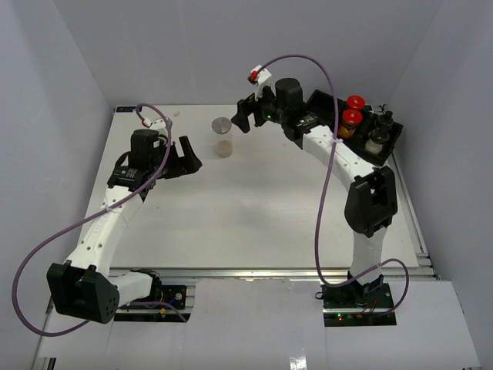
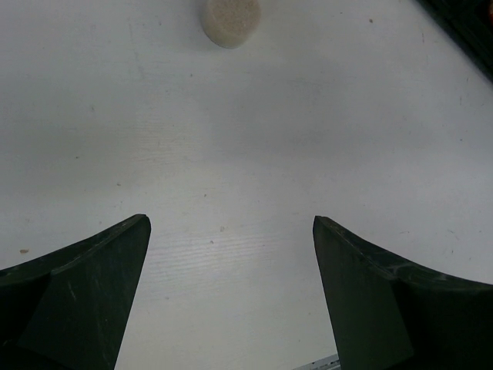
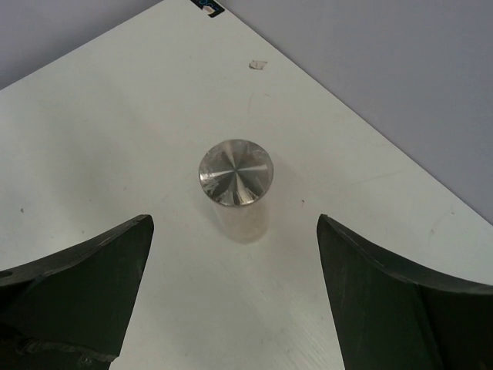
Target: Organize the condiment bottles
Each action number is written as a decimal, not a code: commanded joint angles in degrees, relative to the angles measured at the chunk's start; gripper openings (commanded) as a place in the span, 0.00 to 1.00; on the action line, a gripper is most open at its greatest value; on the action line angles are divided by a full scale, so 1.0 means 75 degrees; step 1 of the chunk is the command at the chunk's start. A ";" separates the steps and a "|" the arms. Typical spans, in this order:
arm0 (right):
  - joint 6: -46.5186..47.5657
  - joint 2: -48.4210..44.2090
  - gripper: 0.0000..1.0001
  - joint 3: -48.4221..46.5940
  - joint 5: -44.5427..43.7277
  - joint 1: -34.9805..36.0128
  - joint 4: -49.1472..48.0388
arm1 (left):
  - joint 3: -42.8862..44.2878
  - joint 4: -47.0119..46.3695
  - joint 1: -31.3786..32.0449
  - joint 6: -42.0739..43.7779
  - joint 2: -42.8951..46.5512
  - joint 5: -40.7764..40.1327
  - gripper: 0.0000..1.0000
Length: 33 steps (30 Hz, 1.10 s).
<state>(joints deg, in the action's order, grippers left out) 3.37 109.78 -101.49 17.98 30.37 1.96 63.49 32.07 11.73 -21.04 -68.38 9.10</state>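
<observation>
One small clear jar with a flat grey metal lid (image 1: 223,137) stands upright on the white table (image 1: 254,216), all on its own, toward the far side. The other condiment bottles sit in the black tray (image 1: 325,104) at the far right. There are two red-capped bottles (image 1: 351,117), and black-topped shakers (image 1: 377,139) beside them.

The right gripper (image 1: 245,116) hangs close to the jar, on its right. Its two fingers (image 3: 100,285) are spread wide with nothing between them. Its own camera looks down on the shiny lid, which lines up with the middle of the gap but is a bit ahead of the fingertips. The left gripper (image 1: 192,156) is on the other side of the jar, near it but not touching. It is wide open and empty too.

I think the job now is for the right gripper to pick up this jar and carry it to the tray. To do that well, it should go forward and down until its fingers are on both sides of the clear body, below the lid, because the smooth lid could slip. Then it should squeeze slowly so the jar does not tip, and lift straight up. The left gripper should keep out of the way
</observation>
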 commanded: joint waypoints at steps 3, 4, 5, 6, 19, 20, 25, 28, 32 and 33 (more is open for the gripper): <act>0.0150 0.1430 0.91 -0.1626 0.0040 0.0331 -0.0333 | -0.0258 0.0140 -0.0028 0.0128 0.0603 -0.0103 0.98; 0.0219 0.1647 0.90 -0.1803 0.0006 0.0387 -0.0303 | -0.0274 0.0124 -0.0028 0.0121 0.0667 -0.0052 0.98; 0.0296 0.1856 0.90 -0.1995 -0.0038 0.0442 -0.0281 | -0.0291 0.0103 -0.0028 0.0105 0.0728 0.0024 0.98; 0.0354 0.2028 0.90 -0.2166 -0.0079 0.0493 -0.0273 | -0.0286 0.0080 -0.0028 0.0083 0.0765 0.0143 0.98; 0.0749 0.2979 0.90 -0.2322 -0.0290 0.0838 -0.0431 | -0.0555 -0.0248 -0.0029 0.0017 0.0758 0.0321 0.98; 0.0781 0.3012 0.90 -0.2300 -0.0312 0.0849 -0.0495 | -0.0566 -0.0280 -0.0040 0.0028 0.0704 0.0321 0.98; 0.0895 0.3238 0.90 -0.2366 -0.0526 0.0881 -0.0558 | -0.0641 -0.0378 -0.0040 0.0052 0.0637 0.0259 0.98; 0.0988 0.3293 0.90 -0.2348 -0.0742 0.0900 -0.0616 | -0.0660 -0.0405 -0.0040 0.0071 0.0614 0.0259 0.98; 0.1144 0.3149 0.90 -0.2064 -0.1006 0.0931 -0.0792 | -0.0660 -0.0409 -0.0040 0.0099 0.0551 0.0210 0.98; 0.1178 0.3085 0.90 -0.1948 -0.1066 0.0948 -0.0904 | -0.0666 -0.0425 -0.0040 0.0104 0.0551 0.0204 0.98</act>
<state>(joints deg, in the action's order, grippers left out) 10.27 132.81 -117.28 12.93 36.93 -1.82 58.54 30.74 11.73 -20.63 -64.45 10.57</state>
